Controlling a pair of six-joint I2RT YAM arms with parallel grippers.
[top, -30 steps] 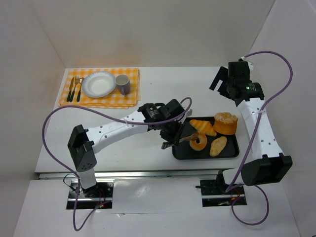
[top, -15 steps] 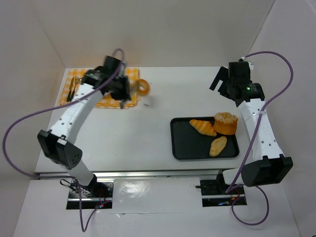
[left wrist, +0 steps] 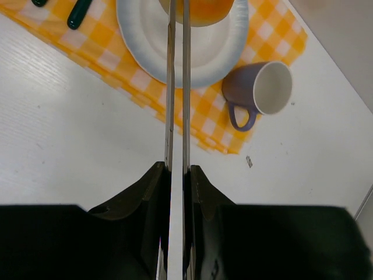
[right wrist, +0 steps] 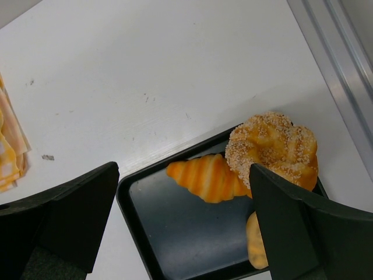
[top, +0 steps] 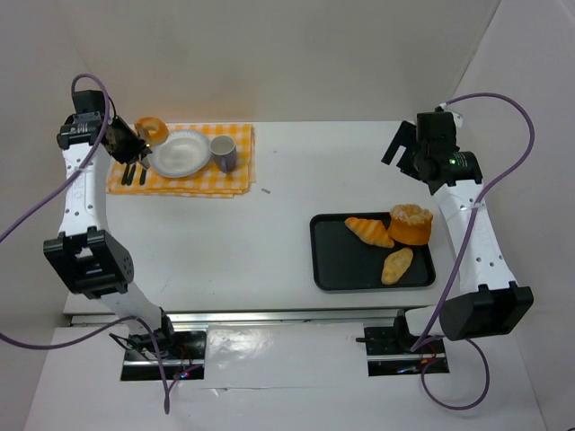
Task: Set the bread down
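A ring-shaped bread [top: 151, 131] hangs over the far-left rim of the white plate [top: 184, 157], pinched at the tip of long metal tongs [left wrist: 176, 87]. My left gripper [top: 124, 145] is shut on the tongs' handles. In the left wrist view the gripper [left wrist: 178, 170] shows the two blades running up to the bread [left wrist: 201, 9] above the plate [left wrist: 140, 52]. I cannot tell whether the bread touches the plate. My right gripper [top: 402, 148] hovers open and empty at the far right, and in its own wrist view the gripper [right wrist: 183, 172] looks down on the tray.
The plate lies on an orange checked cloth [top: 216, 182] with a lilac cup [top: 223, 153] and cutlery [top: 135, 166]. A black tray [top: 337, 260] at the right holds a croissant [top: 368, 232], a sugared round bread [top: 411, 223] and an oval roll [top: 396, 265].
My left arm swung from the tray to the far left, carrying the ring bread in the tongs to above the plate. The right arm has not moved.
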